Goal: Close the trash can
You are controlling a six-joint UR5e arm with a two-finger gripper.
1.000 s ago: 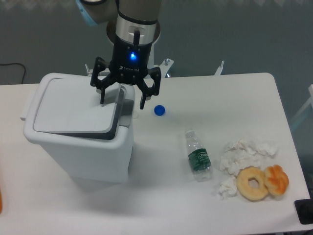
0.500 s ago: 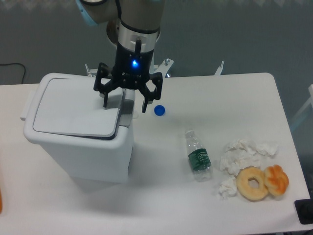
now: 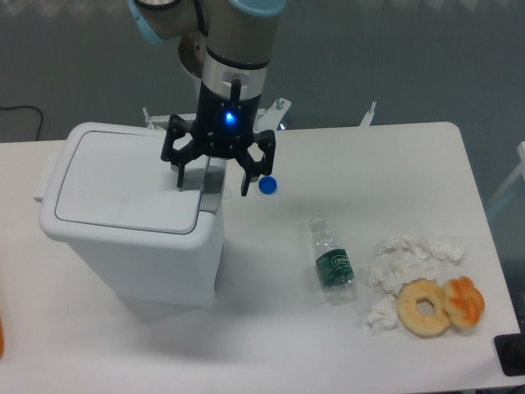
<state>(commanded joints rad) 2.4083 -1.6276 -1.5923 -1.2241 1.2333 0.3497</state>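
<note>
The trash can [image 3: 131,238] is a large white bin standing on the left part of the table, its flat lid [image 3: 123,190] lying down flush on the rim. Its grey latch [image 3: 212,182] shows at the right edge of the lid. My gripper [image 3: 212,187] hangs over that right edge, fingers spread wide and open, holding nothing. One fingertip [image 3: 181,182] is over the lid's corner, the other [image 3: 244,190] is off to the can's right side.
A blue bottle cap [image 3: 267,185] lies just right of the gripper. A clear plastic bottle [image 3: 332,261] lies mid-table. Crumpled white tissues [image 3: 406,261], a doughnut [image 3: 424,307] and an orange pastry [image 3: 464,300] sit at the right front. The table's right edge is near them.
The lid has dropped from slightly raised, with a dark gap beneath, to flat on the rim. The gripper has shifted right and a little lower, staying open.
</note>
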